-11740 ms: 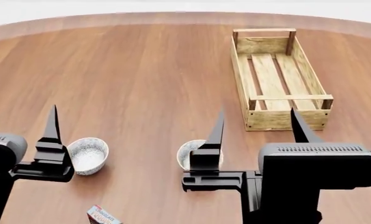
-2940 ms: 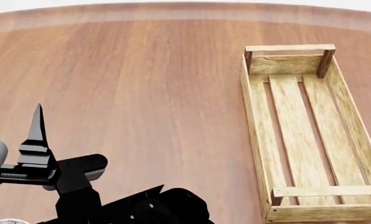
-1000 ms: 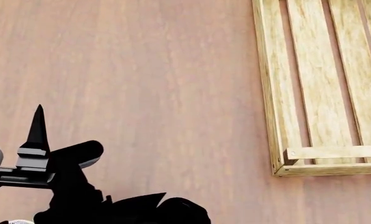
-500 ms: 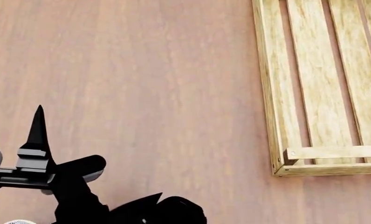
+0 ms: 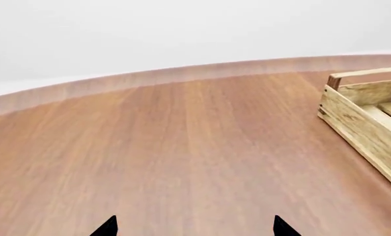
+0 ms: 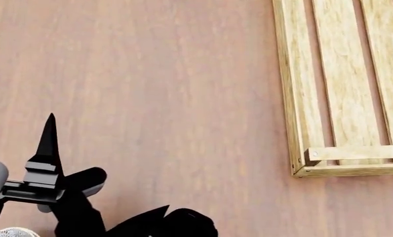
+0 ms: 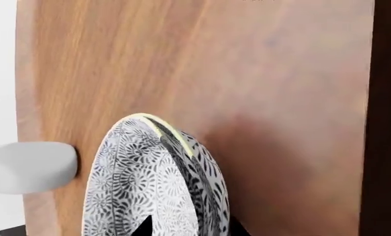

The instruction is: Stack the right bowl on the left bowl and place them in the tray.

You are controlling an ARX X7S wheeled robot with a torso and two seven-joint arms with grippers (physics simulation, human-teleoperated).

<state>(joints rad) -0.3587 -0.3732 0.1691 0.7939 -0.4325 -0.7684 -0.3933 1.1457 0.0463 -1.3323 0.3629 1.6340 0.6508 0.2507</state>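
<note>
Over at the far left of the head view, my left gripper (image 6: 32, 173) showed mostly as one black pointed finger (image 6: 48, 143) sticking up over the reddish-brown wooden table (image 6: 170, 98). Its own wrist camera gave more: two black fingertips spread well apart with bare table between them, so it was wide open and holding nothing. A tiny pale patterned sliver (image 6: 12, 232) sat at the bottom left corner of the head view, too little to identify there. The right wrist view filled that in: two black-and-white floral-patterned bowls (image 7: 159, 182) nested one in the other, with my right gripper's (image 7: 189, 227) dark fingertips at their edge. Whether it was clamped on them, I couldn't tell. The long light-wood slatted tray (image 6: 344, 89) was at the right, well apart from the bowls.
</note>
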